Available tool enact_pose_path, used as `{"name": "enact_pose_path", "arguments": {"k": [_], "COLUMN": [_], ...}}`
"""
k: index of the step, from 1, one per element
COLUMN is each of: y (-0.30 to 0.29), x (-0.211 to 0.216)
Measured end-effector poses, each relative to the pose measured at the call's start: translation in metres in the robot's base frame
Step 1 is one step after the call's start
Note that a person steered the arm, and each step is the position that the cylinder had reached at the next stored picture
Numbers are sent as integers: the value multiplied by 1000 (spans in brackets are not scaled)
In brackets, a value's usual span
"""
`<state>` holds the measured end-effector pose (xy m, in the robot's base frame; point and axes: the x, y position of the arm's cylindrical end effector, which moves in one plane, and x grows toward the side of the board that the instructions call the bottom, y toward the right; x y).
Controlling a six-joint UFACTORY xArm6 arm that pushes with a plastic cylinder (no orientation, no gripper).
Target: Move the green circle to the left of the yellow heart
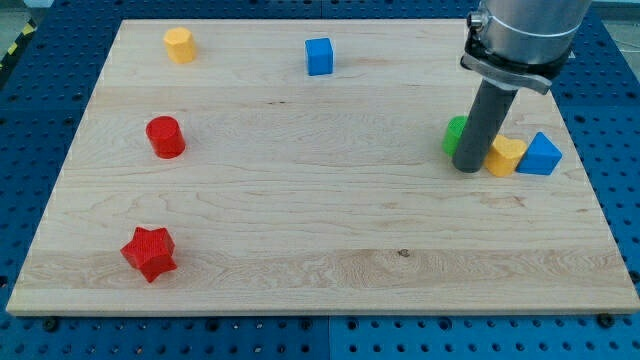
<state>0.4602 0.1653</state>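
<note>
Green circle (pixel 455 134) touching my tip (pixel 467 167), left of yellow heart (pixel 506 155).

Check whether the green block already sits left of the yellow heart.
Yes: the green block sits just left of the yellow heart, with my tip between them; the rod hides most of it.

Arm enters from the view's top right; only its lower end shows, a wide grey cylindrical housing with a dark clamp collar beneath. A straight dark rod (pixel 483 125) drops from the collar, near vertical. My tip (pixel 467 168) rests at bench level, in the view's right half.
</note>
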Motion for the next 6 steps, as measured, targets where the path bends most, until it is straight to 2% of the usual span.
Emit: {"name": "enact_pose_path", "arguments": {"k": [1, 2, 3, 4, 6], "y": [-22, -46, -36, 4, 11], "x": [2, -33, -91, -98, -59]}}
